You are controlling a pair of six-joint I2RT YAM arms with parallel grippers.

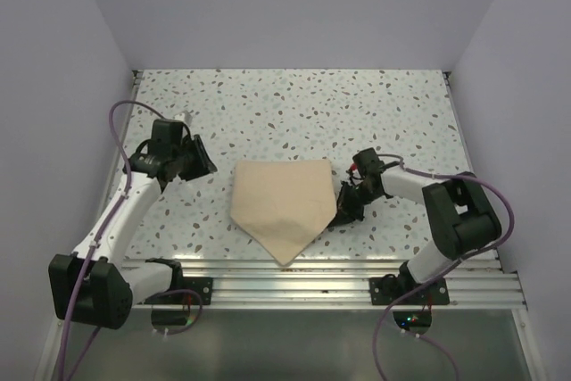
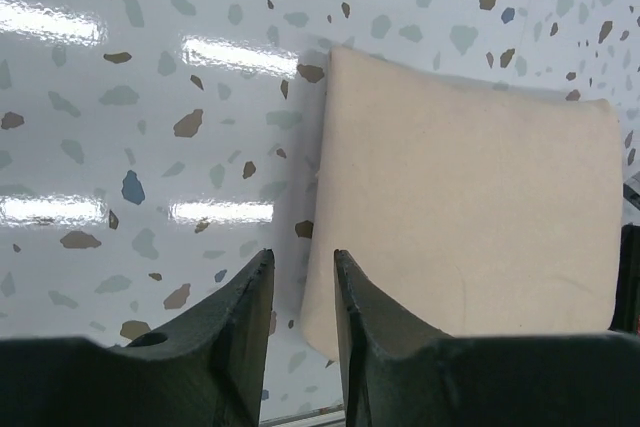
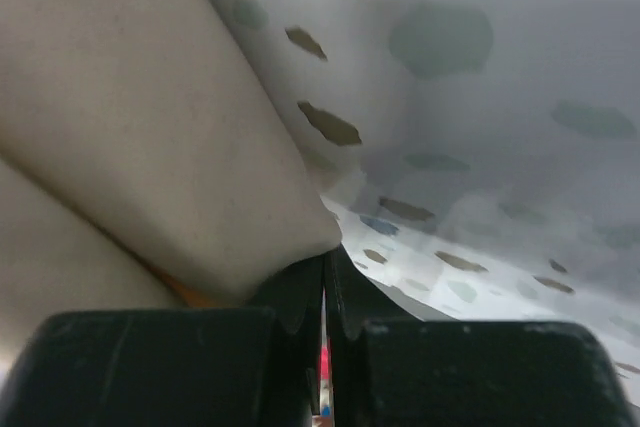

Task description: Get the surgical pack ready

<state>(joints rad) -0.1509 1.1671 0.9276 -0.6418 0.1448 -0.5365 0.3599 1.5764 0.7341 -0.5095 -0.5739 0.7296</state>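
Observation:
The surgical pack (image 1: 281,202) is a beige cloth folded flat into a five-sided shape, its point toward the near edge of the table. No tray, instruments or gauze show. My left gripper (image 1: 201,160) hangs left of the pack, its jaws narrowly open with nothing between them. In the left wrist view the left gripper (image 2: 300,255) sits just off the pack's (image 2: 470,217) left edge. My right gripper (image 1: 343,213) is low at the pack's right edge. In the right wrist view the right gripper (image 3: 325,257) is shut, and a rounded fold of the pack (image 3: 130,117) runs into its tips.
The speckled terrazzo tabletop (image 1: 303,104) stretches behind the pack to the grey back wall. A ribbed metal rail (image 1: 294,278) with both arm bases runs along the near edge. Purple cables (image 1: 120,113) loop beside the arms.

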